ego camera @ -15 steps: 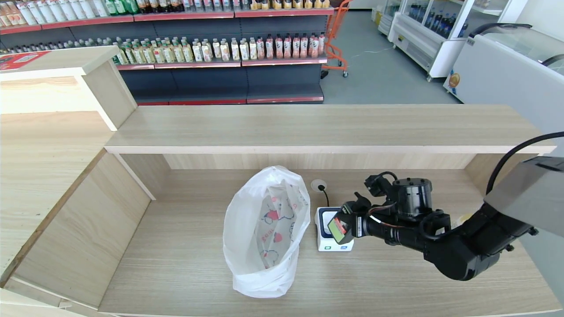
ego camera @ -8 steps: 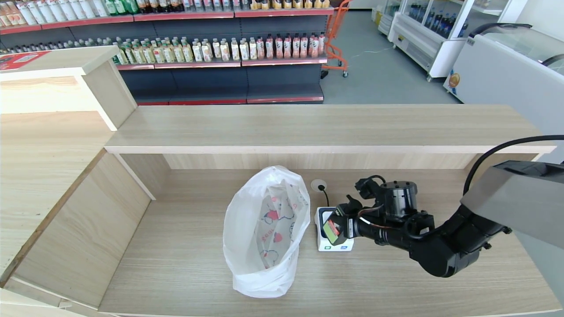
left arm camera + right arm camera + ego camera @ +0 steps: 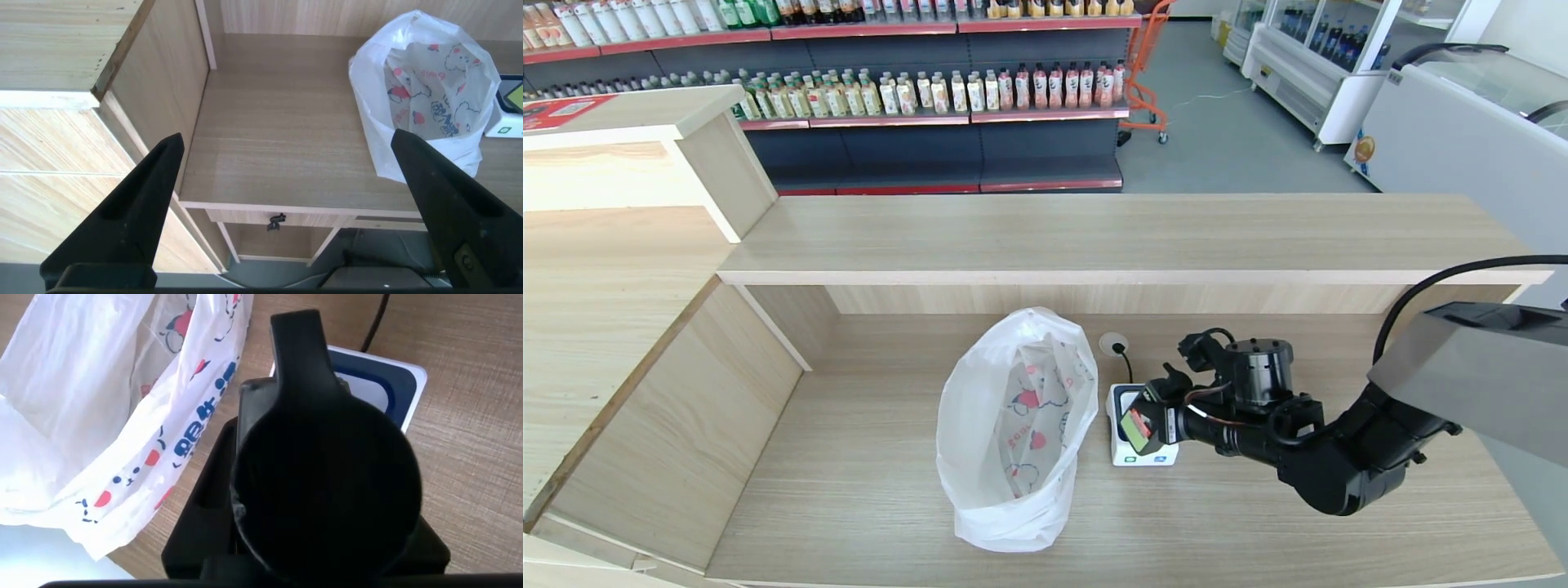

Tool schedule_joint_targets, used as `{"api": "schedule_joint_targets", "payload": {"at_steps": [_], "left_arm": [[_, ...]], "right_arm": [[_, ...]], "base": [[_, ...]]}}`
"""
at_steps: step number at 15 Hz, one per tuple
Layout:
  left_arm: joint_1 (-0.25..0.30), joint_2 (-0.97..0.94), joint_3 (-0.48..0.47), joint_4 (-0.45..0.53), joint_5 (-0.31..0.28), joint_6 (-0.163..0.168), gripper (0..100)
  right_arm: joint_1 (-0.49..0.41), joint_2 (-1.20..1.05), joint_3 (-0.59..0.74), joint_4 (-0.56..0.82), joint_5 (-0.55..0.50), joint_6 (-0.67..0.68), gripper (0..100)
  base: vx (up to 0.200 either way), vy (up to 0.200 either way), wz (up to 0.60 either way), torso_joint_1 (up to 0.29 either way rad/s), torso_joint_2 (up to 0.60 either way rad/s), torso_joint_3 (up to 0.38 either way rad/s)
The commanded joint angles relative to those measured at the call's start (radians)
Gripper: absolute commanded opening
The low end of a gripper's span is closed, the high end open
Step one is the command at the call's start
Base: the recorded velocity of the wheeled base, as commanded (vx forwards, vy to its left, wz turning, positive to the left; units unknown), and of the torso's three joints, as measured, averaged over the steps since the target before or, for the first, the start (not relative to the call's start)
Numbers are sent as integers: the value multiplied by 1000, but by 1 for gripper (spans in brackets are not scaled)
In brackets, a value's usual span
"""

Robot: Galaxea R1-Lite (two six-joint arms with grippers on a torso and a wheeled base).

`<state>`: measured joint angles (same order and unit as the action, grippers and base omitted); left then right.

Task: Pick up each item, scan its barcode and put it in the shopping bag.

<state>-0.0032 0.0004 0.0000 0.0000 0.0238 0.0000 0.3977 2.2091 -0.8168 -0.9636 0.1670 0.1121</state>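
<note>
Item with a green and red label sits clamped in the right gripper, held just above the white scanner on the wooden counter. The white shopping bag stands open just left of the scanner, near the item but apart from it. The left gripper hangs clear of the counter, fingers spread wide and holding nothing.

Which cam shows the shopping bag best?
Head view: whole shopping bag, mouth open, upright on the counter. Left wrist view shows it too, partly behind a gripper finger; right wrist view catches just one printed side.
</note>
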Motion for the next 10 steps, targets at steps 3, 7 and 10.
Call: {"api": "schedule_joint_targets", "payload": {"at_steps": [3,7,10], "left_arm": [[0,0,-2,0,1,0,100],[0,0,0,0,1,0,100],[0,0,-2,0,1,0,100]], "right_arm": [[-8,-57,16,-10,0,26,0],[-49,-391,100,5,3,205,0],[-126,-462,173,6,2,67,0]], "base": [[0,0,0,0,0,0],[0,0,0,0,0,0],[0,0,0,0,0,0]]}}
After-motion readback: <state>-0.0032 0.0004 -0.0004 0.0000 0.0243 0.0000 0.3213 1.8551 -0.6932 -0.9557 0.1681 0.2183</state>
